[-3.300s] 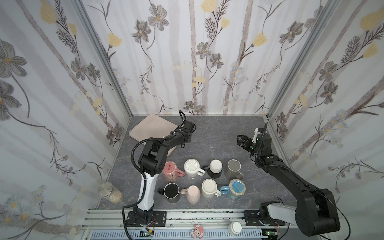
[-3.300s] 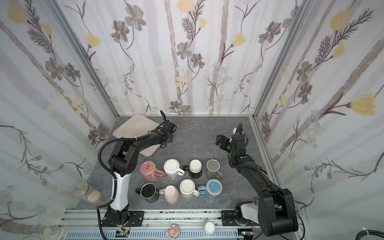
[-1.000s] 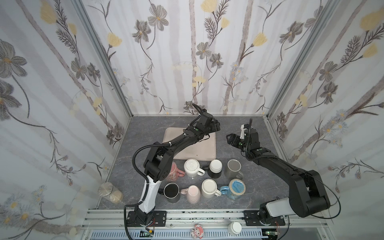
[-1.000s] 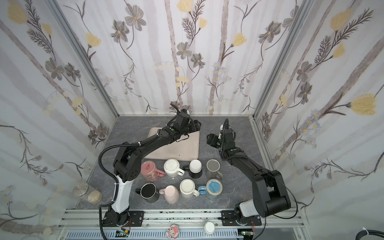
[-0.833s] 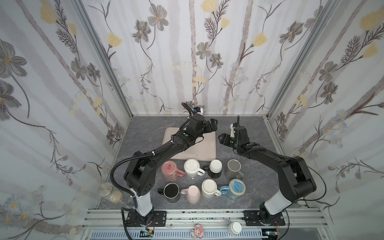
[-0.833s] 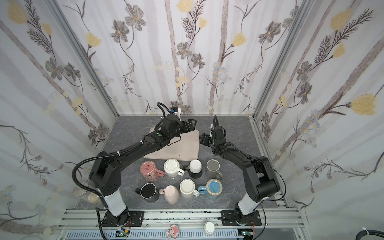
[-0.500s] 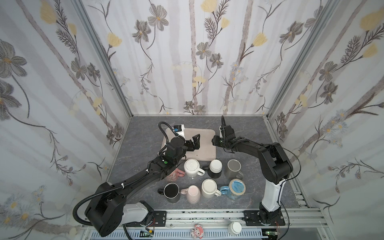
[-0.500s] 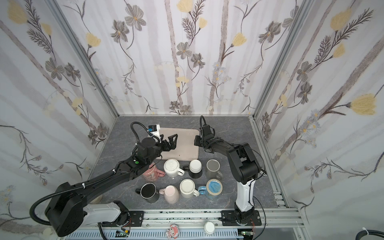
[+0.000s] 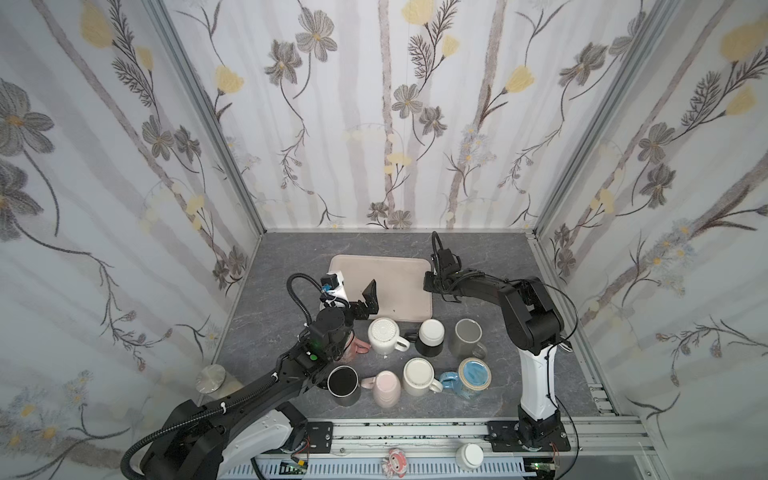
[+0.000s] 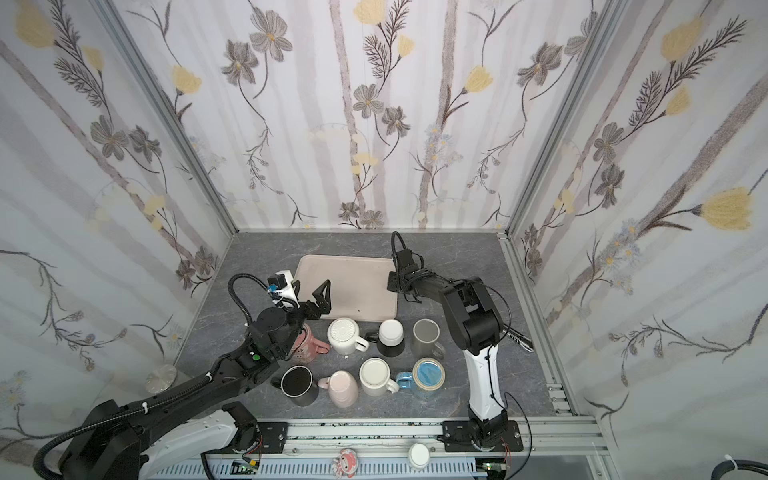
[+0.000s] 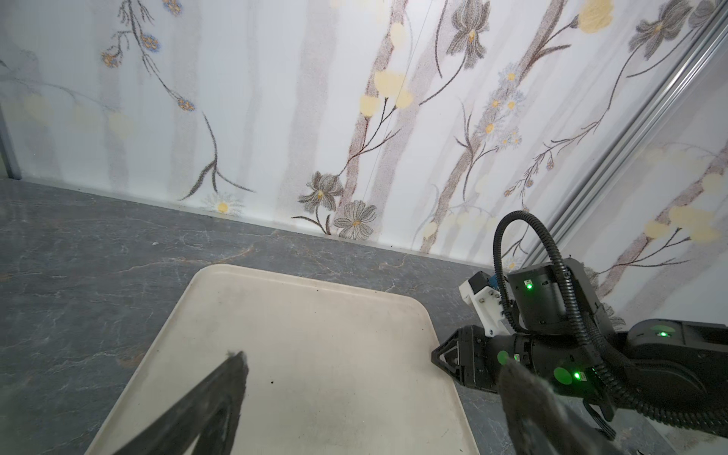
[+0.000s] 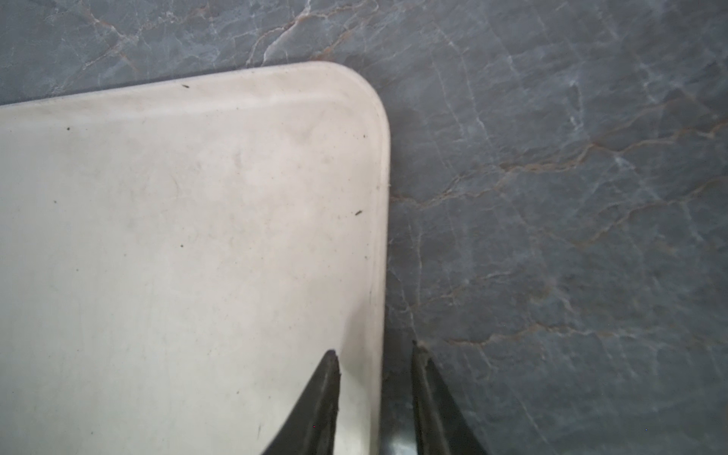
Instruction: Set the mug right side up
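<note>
Several mugs stand in two rows at the front, and I cannot tell which is the task's mug. A white mug (image 9: 384,332), a black mug with a white base (image 9: 431,332), a cream mug (image 9: 417,374) and a blue mug (image 9: 473,373) are upside down. A pink mug (image 9: 387,388) stands upside down. My left gripper (image 9: 353,291) (image 11: 372,362) hangs wide open over the beige tray's (image 9: 390,286) front left, holding nothing. My right gripper (image 9: 428,286) (image 12: 373,346) straddles the tray's (image 12: 197,236) right rim, its jaws narrow with slim gaps showing.
A grey mug (image 9: 467,334) and a black mug (image 9: 343,380) stand upright. A reddish mug (image 10: 309,347) sits partly under my left arm. A metal-lidded jar (image 9: 211,378) stands at the front left. Walls close in on three sides.
The tray has come from the back left to the middle. My left gripper let go, opened wide and drew back toward the mugs. My right gripper reached the tray's right rim and narrowed.
</note>
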Controlling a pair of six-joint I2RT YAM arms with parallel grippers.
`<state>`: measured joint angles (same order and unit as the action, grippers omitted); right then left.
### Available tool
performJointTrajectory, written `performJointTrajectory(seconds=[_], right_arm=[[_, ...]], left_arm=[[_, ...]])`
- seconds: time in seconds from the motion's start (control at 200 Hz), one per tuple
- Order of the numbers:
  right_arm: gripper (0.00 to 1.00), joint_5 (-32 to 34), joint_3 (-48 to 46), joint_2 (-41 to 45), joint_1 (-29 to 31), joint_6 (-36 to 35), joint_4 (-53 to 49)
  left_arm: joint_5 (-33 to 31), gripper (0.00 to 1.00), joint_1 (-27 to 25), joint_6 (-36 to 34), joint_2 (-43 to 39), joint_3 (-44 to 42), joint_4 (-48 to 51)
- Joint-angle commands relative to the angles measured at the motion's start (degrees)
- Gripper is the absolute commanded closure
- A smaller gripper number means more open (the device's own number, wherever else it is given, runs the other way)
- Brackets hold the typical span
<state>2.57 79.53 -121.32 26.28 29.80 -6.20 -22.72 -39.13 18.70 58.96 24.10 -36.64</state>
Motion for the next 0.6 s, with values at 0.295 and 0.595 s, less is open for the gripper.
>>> performJointTrajectory(seconds=[0.295,0.595], right_arm=[[1.00,1.6,1.8,2.0,-3.8,-7.1,-5.1],[1.00,0.4,2.3,3.6,-8.3,-12.9,-10.1]], left_arm=[[-0.9,0.00,0.1,1.2,-1.7,-4.3,-6.6],[0.4,0.00,0.1,1.1,-1.1,-5.0,-7.9]])
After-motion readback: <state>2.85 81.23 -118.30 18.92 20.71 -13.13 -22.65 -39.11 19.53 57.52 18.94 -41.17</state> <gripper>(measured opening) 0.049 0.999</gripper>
